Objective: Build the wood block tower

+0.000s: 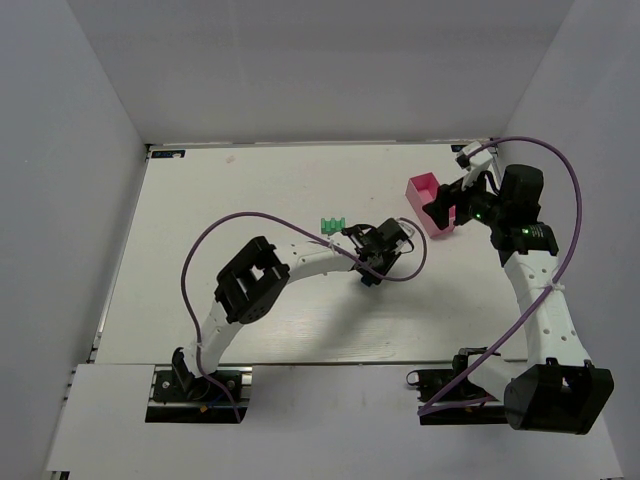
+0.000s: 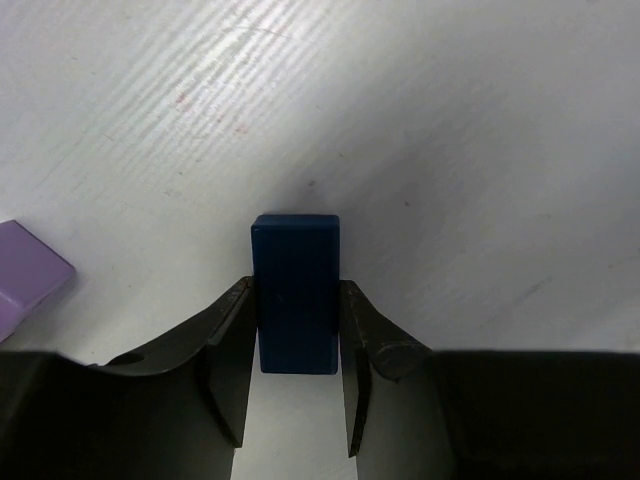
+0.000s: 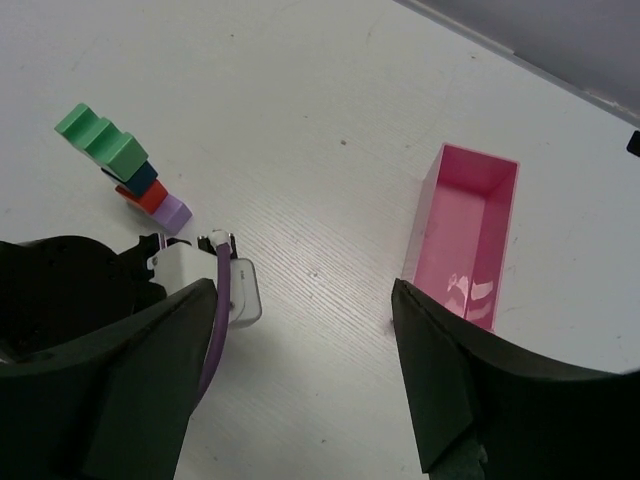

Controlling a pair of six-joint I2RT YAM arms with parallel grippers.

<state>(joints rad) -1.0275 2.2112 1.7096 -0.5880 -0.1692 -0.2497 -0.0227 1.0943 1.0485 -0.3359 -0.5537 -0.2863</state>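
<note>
My left gripper (image 2: 295, 300) is shut on a dark blue block (image 2: 295, 250), its fingers pressed on both long sides, at table level. A lilac block (image 2: 28, 275) lies just left of it. In the top view the left gripper (image 1: 368, 262) is at the table's middle, beside a green block (image 1: 332, 226). The right wrist view shows a green stepped block (image 3: 100, 140), a dark blue one (image 3: 140, 178), a red one (image 3: 150, 197) and a lilac one (image 3: 172, 212) packed together; I cannot tell whether they are stacked or in a row. My right gripper (image 3: 305, 290) is wide open and empty, above the table.
A pink rectangular tray (image 3: 470, 235) stands empty right of the blocks, also in the top view (image 1: 428, 190), with the right gripper (image 1: 447, 210) next to it. The left wrist's white housing (image 3: 205, 280) and purple cable lie between the blocks and the tray. White walls enclose the table.
</note>
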